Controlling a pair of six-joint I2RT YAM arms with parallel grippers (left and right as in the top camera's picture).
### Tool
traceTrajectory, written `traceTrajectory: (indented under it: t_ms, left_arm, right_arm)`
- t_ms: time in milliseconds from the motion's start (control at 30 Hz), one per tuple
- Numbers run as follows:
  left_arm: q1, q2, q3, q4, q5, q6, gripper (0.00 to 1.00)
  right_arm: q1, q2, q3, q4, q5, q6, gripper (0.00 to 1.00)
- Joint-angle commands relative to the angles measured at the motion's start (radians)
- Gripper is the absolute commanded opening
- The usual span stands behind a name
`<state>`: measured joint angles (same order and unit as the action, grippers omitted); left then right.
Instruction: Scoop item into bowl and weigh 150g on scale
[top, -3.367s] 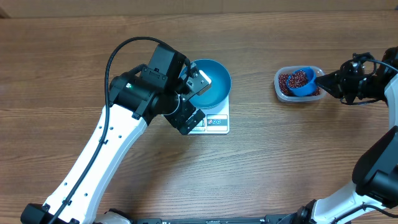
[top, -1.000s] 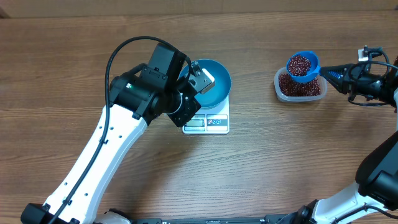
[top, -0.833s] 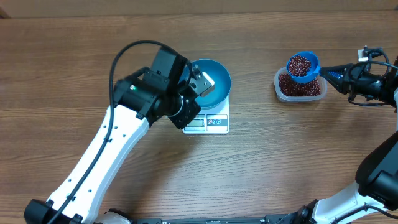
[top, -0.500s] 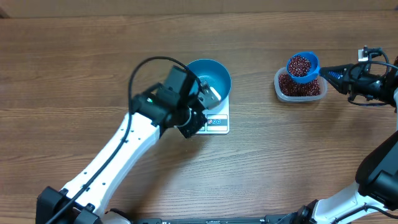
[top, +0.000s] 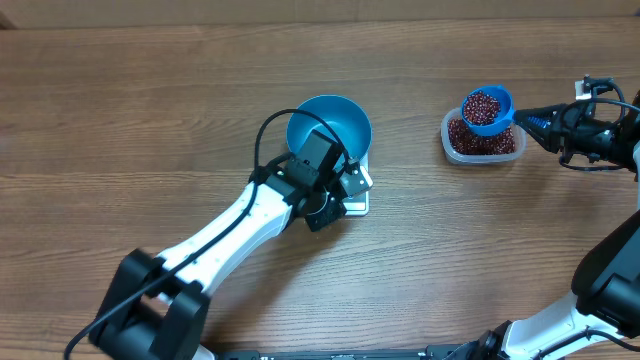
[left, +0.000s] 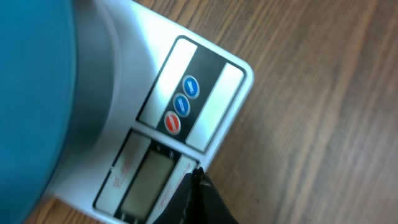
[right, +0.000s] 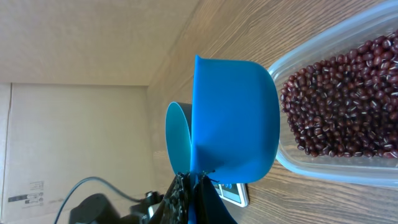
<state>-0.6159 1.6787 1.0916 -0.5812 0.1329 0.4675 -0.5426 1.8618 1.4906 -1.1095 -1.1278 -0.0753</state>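
Overhead: right gripper (top: 524, 119) pinches a scoop (top: 497, 118) of beans (top: 484, 102) over the tub (top: 508, 151), far right; left gripper (left: 196, 179), pressed together, sits at the scale (top: 362, 206) display's edge, below the bowl (top: 340, 115).

The round blue bowl (top: 335, 118) sits upright on the flat white scale (left: 205, 106). Tiny dark red beans (right: 342, 99) lie heaped in a tub (right: 336, 174) far right. More fill a scoop (right: 236, 118).

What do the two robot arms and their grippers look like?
The left arm and right arm have smooth white shells with black joints. A black cable loops at the left wrist. The left gripper and right gripper are black, both tapering to narrow tips.
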Motion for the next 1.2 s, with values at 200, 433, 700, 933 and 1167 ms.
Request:
traceTrajectory:
  t_ms: [200,433,700,933,1167]
  left_arm:
    - [-0.006,0.077,-0.009,0.114,-0.011,0.015,0.04]
    - [-0.006,0.164,-0.009,0.163,0.003,-0.004,0.04]
    - [-0.006,0.179,-0.009,0.183,-0.002,-0.003,0.04]
    - [-0.006,0.179,-0.009,0.186,-0.001,-0.023,0.04]
    - [-0.006,0.179,-0.009,0.195,-0.002,-0.031,0.04]
  right_arm:
    - [0.001,0.004,-0.005,0.004,-0.025,-0.008,0.04]
    - [0.001,0.004,-0.005,0.004,-0.024,-0.008,0.04]
    - [0.001,0.004,-0.005,0.004,-0.024,-0.008,0.04]
    - [0.001,0.004,-0.005,0.004,-0.024,-0.005,0.04]
    - [0.001,0.004,-0.005,0.004,-0.024,-0.005,0.04]
